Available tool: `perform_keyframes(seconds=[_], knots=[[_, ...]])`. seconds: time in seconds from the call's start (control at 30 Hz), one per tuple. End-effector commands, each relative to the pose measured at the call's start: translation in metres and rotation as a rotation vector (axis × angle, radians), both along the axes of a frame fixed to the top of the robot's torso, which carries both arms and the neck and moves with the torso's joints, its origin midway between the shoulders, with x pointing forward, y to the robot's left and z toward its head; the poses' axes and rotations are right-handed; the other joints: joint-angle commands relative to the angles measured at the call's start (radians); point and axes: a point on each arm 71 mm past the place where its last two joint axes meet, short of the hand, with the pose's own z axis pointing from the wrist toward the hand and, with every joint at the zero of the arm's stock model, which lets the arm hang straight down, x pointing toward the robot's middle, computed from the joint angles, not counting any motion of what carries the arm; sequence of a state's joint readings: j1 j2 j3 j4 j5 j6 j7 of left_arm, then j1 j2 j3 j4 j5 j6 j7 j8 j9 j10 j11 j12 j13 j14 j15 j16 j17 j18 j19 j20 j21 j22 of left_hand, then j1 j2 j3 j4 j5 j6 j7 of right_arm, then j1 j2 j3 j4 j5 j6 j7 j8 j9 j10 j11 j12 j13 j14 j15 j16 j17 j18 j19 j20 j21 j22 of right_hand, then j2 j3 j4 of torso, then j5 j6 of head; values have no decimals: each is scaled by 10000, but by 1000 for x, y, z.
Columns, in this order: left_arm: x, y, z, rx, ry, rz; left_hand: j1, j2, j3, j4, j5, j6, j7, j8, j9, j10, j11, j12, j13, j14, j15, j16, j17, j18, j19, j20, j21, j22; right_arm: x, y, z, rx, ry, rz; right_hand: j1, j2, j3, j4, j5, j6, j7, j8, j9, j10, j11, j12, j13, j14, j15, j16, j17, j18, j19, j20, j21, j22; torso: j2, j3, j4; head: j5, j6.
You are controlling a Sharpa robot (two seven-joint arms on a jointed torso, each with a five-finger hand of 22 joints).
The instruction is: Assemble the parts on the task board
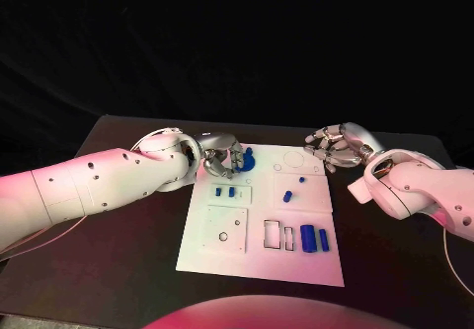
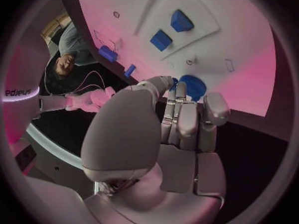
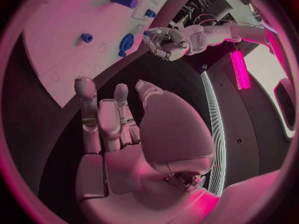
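Reaching over the far left corner of the white rectangular task board (image 1: 259,271), the left silver hand (image 1: 223,160) is holding a small blue plastic part (image 1: 246,160) with its fingertips. Two small blue blocks (image 1: 225,192) are sitting nearby, and blue cylinders (image 1: 314,238) are lying lower right. Beyond the board's far right corner, the right silver hand (image 1: 335,150) is hovering over the black bench (image 1: 129,260), fingers curled, holding nothing.

Silver many-fingered left hand (image 2: 177,134) fills frame centre, fingertips (image 2: 181,90) holding small blue part (image 2: 194,86) above white task board (image 2: 243,50). Two square blue blocks (image 2: 171,30) stand side by side in raised plate. Small blue cylinder (image 2: 107,53) and small blue peg (image 2: 129,70) lie near board's edge.
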State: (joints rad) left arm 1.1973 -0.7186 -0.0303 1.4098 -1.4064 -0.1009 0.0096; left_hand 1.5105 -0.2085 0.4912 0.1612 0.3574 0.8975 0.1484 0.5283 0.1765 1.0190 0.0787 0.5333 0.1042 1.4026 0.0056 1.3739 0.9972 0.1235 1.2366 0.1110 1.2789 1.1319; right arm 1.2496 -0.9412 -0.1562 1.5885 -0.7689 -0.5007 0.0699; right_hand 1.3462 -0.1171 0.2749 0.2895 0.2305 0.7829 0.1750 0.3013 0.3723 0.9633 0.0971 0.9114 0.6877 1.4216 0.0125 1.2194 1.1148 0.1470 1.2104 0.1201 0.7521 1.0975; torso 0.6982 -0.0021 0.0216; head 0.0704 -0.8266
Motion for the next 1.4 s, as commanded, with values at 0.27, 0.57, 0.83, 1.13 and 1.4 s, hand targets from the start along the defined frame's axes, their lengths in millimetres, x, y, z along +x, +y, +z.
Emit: perform_keyframes(seconds=[0.27, 0.57, 0.83, 1.13, 1.4], knots=[[-1, 15, -3, 174, 449, 207, -90, -33, 29, -51, -24, 72, -3, -60, -12, 97, 4, -66, -15, 27, 16, -42, -32, -128, -48, 3, -36, -47, -1, 1, -1, -58, 51, 102, -49, -54, 62, -24, 52, 62, 19, 66, 13, -231, -58, -44, -8, -74, 21, -31, -10, 72, -70, -16, -25, -7, 16, -14, -31, 41, 26], [-2, 19, -4, 383, 606, 238, -95, -34, 35, -56, -22, 72, -2, -75, -11, 100, 4, -86, -17, 15, 16, -54, -61, -121, -74, 4, -56, -75, -1, 1, -2, -50, 58, 118, -55, -58, 70, -28, 54, 47, 19, 81, 18, -218, -58, -51, -39, -74, 22, -31, -4, 74, -74, -15, -49, -15, 18, -4, -18, 48, 31], [-3, 18, -6, 511, 753, 238, -104, -42, 38, -63, -24, 72, 0, -91, -9, 103, 7, -107, -20, -2, 19, -68, -96, -110, -117, 5, -90, -122, -1, 2, -2, -42, 49, 128, -54, -58, 71, -29, 54, 46, 19, 83, 18, -217, -58, -53, -43, -85, 21, -56, -36, 80, -89, -15, -84, -35, 18, -3, -27, 60, 15], [-1, 19, -10, 653, 891, 314, -109, -43, 41, -69, -24, 80, -1, -99, -6, 114, 6, -117, -19, -4, 19, -64, -86, -108, -127, 6, -97, -130, -2, 3, -1, -28, 46, 161, -54, -58, 71, -29, 54, 46, 19, 83, 18, -217, -58, -53, -43, -85, 21, -56, -36, 80, -89, -15, -84, -35, 14, -7, -23, 56, 6], [-1, 19, -13, 795, 952, 314, -107, -41, 46, -77, -24, 86, -5, -104, -4, 124, 4, -124, -18, -8, 19, -65, -88, -107, -136, 6, -102, -135, -2, 3, -1, -36, 39, 163, -51, -60, 79, -33, 56, 41, 18, 95, 22, -214, -59, -58, -63, -89, 21, -61, -38, 83, -95, -15, -105, -43, 14, -4, -24, 64, 54]])
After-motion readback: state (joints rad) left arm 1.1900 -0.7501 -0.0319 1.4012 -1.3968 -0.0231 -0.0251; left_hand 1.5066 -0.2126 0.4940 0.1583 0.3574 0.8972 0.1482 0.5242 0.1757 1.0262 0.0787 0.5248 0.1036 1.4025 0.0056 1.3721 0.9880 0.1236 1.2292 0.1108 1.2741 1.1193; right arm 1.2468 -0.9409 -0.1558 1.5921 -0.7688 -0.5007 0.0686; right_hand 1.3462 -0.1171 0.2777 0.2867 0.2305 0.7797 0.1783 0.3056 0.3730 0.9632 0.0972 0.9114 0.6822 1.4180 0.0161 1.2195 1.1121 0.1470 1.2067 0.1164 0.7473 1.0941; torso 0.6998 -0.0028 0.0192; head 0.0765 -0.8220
